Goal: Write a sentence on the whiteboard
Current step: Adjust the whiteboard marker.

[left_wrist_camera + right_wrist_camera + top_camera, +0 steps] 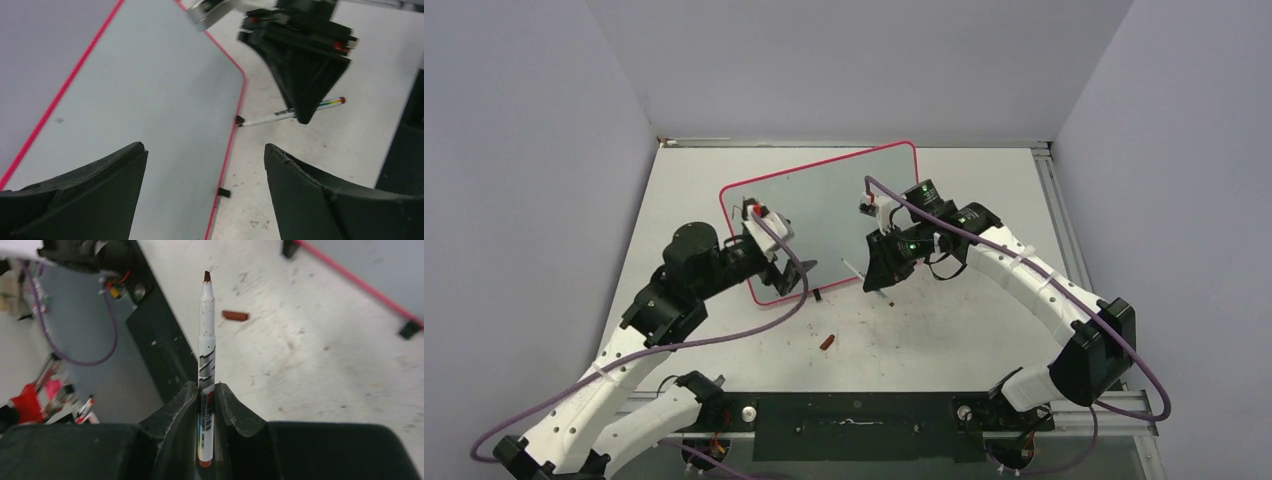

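Whiteboard (829, 205) stands tilted on the table (964, 330), no sentence on it yet. My R fingers (189, 396) clamp the uncapped marker (206, 340), axis near level, tip low by the board's bottom rim; my L fingers (110, 172) gape empty near its left edge.

The left arm (639, 345) stretches forward from its base at the near left, elbow raised and wrist angled toward the centre, the left gripper (205, 150) hanging with its fingers (100, 175) spread wide apart. The right arm (1034, 280) arcs in from the near right, forearm sloping down toward the middle, the right gripper (206, 387) clamped on a marker (206, 340) whose brown tip juts out beyond the fingers
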Motion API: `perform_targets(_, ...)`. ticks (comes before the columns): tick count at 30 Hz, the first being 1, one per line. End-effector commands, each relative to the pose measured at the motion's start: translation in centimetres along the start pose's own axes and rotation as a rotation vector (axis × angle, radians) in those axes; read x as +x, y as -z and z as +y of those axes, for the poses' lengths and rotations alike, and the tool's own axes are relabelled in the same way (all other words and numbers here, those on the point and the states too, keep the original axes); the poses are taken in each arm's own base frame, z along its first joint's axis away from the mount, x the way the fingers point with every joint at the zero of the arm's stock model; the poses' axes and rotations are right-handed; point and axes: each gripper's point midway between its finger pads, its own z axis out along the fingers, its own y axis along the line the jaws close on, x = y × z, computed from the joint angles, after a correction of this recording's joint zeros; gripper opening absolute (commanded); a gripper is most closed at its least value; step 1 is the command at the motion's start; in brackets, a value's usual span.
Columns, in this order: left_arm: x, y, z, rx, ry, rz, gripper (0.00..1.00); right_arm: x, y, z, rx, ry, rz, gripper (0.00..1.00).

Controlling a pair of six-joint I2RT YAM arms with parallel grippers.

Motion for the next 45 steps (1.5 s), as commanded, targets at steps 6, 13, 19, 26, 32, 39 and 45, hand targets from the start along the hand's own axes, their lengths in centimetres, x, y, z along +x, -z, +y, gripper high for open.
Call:
perform_targets(6, 3.2, -0.8, -11.7, 0.336, -0.250, 0.096, 0.83, 4.9, 1.0, 7.5, -0.380, -0.054, 0.139, 0.05)
perform_targets(13, 5.9, -0.9, -15.5, 0.411, -0.390, 0.170, 0.74, 6.6, 0.1, 9.7, -0.417, -0.007, 0.237, 0.05)
perform_targets(19, 6.8, 0.0, -17.1, 0.483, -0.402, 0.210, 0.56, 6.6, 0.1, 9.9, -0.404, 0.012, 0.253, 0.05)
perform_targets(26, 7.5, -0.2, -18.6, 0.529, -0.408, 0.236, 0.44, 6.6, 0.1, 10.3, -0.405, 0.030, 0.256, 0.05)
perform_targets(32, 8.6, -0.7, -20.2, 0.542, -0.431, 0.288, 0.00, 5.5, 0.4, 9.9, -0.382, 0.033, 0.204, 0.06)
perform_targets(39, 9.3, -1.5, -18.8, 0.451, -0.263, 0.266, 0.00, 3.6, 2.1, 7.4, -0.282, -0.009, 0.020, 0.53)
perform_targets(45, 8.2, -1.4, -17.9, 0.518, -0.087, 0.213, 0.00, 3.9, 2.2, 7.1, -0.253, -0.024, -0.100, 0.77)
